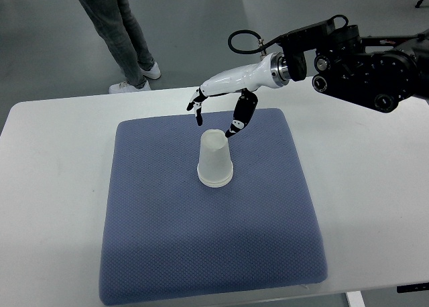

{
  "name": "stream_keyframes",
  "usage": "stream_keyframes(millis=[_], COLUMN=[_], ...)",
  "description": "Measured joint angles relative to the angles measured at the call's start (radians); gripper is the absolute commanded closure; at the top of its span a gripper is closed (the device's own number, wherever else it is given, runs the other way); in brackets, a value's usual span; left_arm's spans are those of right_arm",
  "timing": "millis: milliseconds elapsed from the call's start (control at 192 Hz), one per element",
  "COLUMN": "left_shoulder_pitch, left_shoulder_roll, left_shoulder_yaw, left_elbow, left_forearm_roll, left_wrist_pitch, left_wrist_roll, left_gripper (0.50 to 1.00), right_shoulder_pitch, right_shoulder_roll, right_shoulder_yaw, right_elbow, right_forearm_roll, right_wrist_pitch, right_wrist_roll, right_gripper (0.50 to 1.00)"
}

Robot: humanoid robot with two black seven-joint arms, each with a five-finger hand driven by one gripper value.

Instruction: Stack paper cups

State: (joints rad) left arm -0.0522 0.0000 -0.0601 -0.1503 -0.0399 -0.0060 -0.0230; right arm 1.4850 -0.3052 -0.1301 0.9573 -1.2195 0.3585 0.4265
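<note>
A stack of white paper cups (215,161) is standing upside down on a blue-grey quilted fabric mat (208,253), a little above the mat's middle and slightly to the right of its centre line. The stack is resting on its wide rim, with the narrower base facing up; at the rim, doubled edges are showing, so more than one cup is nested there, though the exact count cannot be told.

The mat is lying flat on a white table (47,186), which is showing bare on the left, right and far sides of it.

The robot's right hand (221,109), white with black finger joints, is reaching in from the picture's right on a black arm (365,69) with a looped black cable above the wrist. The hand is hanging over the far edge of the mat, just beyond the top of the cup stack and apart from it. Its fingers (197,106) are spread and pointing downward, with the thumb (240,117) hanging nearest the cup; the hand is released and grasping nothing.

Beyond the far edge of the table, a person's legs (117,25) in grey trousers and white shoes are standing on the grey floor.
</note>
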Motion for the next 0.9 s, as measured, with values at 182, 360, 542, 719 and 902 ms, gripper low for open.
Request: stream_keyframes(millis=[182, 360, 542, 719, 902], left_shoulder_pitch=[0.000, 0.000, 0.000, 0.000, 0.000], left_shoulder_roll=[0.000, 0.000, 0.000, 0.000, 0.000], left_shoulder_yaw=[0.000, 0.000, 0.000, 0.000, 0.000], left_elbow=[0.000, 0.000, 0.000, 0.000, 0.000], left_forearm_roll=[0.000, 0.000, 0.000, 0.000, 0.000], left_wrist_pitch=[0.000, 0.000, 0.000, 0.000, 0.000], left_wrist_roll=[0.000, 0.000, 0.000, 0.000, 0.000], left_gripper=[0.500, 0.500, 0.500, 0.500, 0.500], right_shoulder_pitch=[0.038, 0.034, -0.003, -0.040, -0.074], right_shoulder_roll=[-0.022, -0.028, -0.025, -0.025, -0.023], right_shoulder_yaw=[0.025, 0.102, 0.165, 0.229, 0.257], right_elbow=[-0.006, -0.036, -0.085, -0.143, -0.186], right_forearm_roll=[0.006, 0.033, 0.146, 0.325, 0.562], right_wrist_pitch=[0.009, 0.004, -0.011, -0.043, -0.113], right_wrist_roll=[-0.002, -0.004, -0.006, -0.006, -0.006], right_gripper=[0.595, 0.595, 0.595, 0.595, 0.595])
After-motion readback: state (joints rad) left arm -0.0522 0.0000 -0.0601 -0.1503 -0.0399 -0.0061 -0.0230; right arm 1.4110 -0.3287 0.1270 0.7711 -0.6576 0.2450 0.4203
